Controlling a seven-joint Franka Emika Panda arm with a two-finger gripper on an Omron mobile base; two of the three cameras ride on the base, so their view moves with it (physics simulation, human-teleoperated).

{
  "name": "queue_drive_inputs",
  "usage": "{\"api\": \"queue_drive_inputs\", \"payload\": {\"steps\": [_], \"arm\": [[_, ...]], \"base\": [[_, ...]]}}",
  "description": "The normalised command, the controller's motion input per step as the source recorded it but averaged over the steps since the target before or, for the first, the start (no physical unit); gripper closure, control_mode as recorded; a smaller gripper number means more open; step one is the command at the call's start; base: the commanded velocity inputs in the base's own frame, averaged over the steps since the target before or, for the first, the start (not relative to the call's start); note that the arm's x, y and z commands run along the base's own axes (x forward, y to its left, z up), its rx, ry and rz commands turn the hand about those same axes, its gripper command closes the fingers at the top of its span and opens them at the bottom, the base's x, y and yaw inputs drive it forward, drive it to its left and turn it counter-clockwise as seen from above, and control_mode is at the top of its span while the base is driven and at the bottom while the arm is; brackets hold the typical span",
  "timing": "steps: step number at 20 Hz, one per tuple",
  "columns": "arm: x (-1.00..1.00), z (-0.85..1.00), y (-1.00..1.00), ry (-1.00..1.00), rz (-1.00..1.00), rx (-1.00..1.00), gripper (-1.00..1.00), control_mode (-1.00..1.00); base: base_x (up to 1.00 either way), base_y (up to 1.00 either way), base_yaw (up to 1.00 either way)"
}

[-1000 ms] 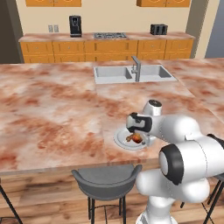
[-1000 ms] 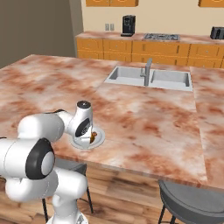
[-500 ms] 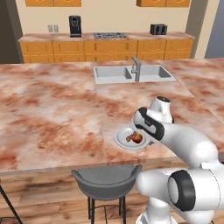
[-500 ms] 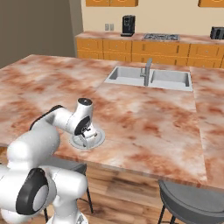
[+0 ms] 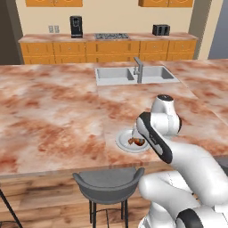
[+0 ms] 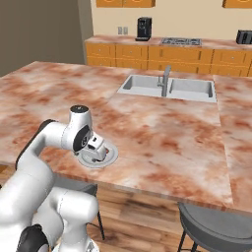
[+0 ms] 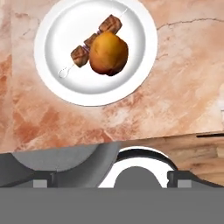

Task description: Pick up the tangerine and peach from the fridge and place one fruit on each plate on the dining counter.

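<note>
I've lifted my gripper (image 6: 98,147) off the plate (image 7: 52,83), fingers spread wide and empty. The fruit (image 7: 108,54) now rests there beside a skewer (image 7: 89,41), so this plate looks served.

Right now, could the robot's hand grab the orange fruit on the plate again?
Probably yes. The gripper hangs open right above the plate, and nothing covers the orange fruit; only a meat skewer lies against it.
</note>
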Motion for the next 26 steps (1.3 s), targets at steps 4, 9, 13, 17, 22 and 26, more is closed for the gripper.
{"api": "queue_drive_inputs", "payload": {"steps": [4, 9, 13, 17, 22, 26], "arm": [[-0.27, 0.49, 0.0, -0.02, 0.26, 0.0, -1.0, -1.0], [-0.39, 0.29, 0.0, 0.0, 0.06, 0.0, -1.0, -1.0], [-0.32, 0.25, 0.0, 0.06, 0.0, 0.0, -1.0, -1.0], [-0.4, 0.15, 0.0, 0.0, 0.0, 0.0, -1.0, -1.0], [-0.02, 0.0, 0.0, 0.0, 0.0, 0.0, -1.0, -1.0], [0.0, 0.0, 0.0, 0.0, 0.0, 0.0, -1.0, 1.0]], "base": [[0.0, 0.0, 0.0], [0.0, 0.0, 0.0], [0.0, 0.0, 0.0], [0.0, 0.0, 0.0], [0.0, 0.0, 0.0], [-0.44, 0.01, -0.05]]}}
